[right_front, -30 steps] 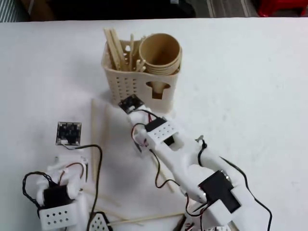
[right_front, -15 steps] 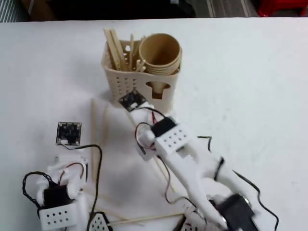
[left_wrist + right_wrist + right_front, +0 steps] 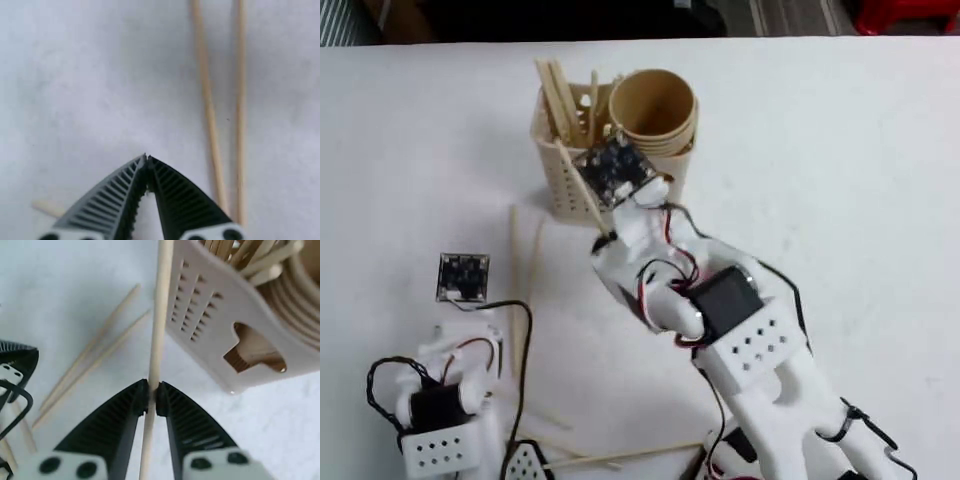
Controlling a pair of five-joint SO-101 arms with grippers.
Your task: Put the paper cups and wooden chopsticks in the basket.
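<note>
**High view.** A cream perforated basket [image 3: 563, 186] was seen standing on the white table [image 3: 850, 160]. A stack of paper cups [image 3: 653, 104] was nested in one side of it, and a bundle of wooden chopsticks [image 3: 560, 98] was propped upright in the other. The right arm [image 3: 745, 335] was extended up to the basket's near wall. One held chopstick [image 3: 584, 190] was carried at a slant across that wall. Two loose chopsticks [image 3: 513, 265] were left lying side by side on the table beside the basket, near the left arm [image 3: 440, 405]. Further chopsticks [image 3: 615, 457] were scattered close to the arm bases.

**Right wrist view.** The right gripper [image 3: 152, 390] was shown with its jaws pressed together on the held chopstick [image 3: 161, 315]. The stick ran just beside the basket [image 3: 210, 325]; whether it touched the wall could not be told. The rims of the paper cups [image 3: 306, 302] and the tips of the stored chopsticks [image 3: 235, 250] were visible inside.

**Left wrist view.** The left gripper [image 3: 146, 162] was shown with its jaws brought together on nothing, over bare table. The two loose chopsticks [image 3: 207, 100] lay just beside it.
</note>
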